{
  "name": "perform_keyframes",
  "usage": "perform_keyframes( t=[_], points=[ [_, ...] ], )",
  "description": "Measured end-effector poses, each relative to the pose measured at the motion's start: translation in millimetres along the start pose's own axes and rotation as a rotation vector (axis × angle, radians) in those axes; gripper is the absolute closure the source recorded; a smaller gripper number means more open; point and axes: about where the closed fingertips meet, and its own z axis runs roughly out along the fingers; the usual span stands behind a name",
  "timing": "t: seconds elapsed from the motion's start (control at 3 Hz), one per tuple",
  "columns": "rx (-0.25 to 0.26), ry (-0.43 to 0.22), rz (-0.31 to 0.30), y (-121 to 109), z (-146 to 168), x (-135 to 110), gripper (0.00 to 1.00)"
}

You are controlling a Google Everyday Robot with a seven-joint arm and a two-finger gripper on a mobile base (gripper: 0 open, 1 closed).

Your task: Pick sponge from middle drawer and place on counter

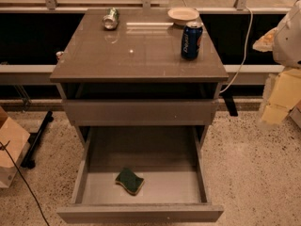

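Observation:
The sponge (130,181), dark green on top with a yellow edge, lies flat on the pale floor of the middle drawer (141,213), near its front and slightly left of centre. The drawer is pulled wide open below the shut top drawer. The glossy grey-brown counter (141,51) is above. My gripper (276,108), pale yellow under a white arm part, hangs at the right edge of the camera view. It is right of the cabinet at about counter height, far from the sponge and holding nothing I can see.
On the counter stand a blue can (191,40) at the right, a can lying on its side (111,19) at the back left and a white bowl (183,15) at the back. A cardboard box (9,149) and a black cable lie on the speckled floor at left. A white cable (242,55) hangs at right.

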Motion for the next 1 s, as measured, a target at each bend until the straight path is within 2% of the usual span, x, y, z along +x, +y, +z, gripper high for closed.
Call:
perform_keyframes(
  t=[0.33,0.67,1.0],
  points=[
    [0.003,-0.003,-0.001,0,0,-1,0.0],
    [0.004,-0.062,0.001,2,10,-9,0.0],
    [-0.036,-0.222,-0.025,10,52,-34,0.0]
  ],
)
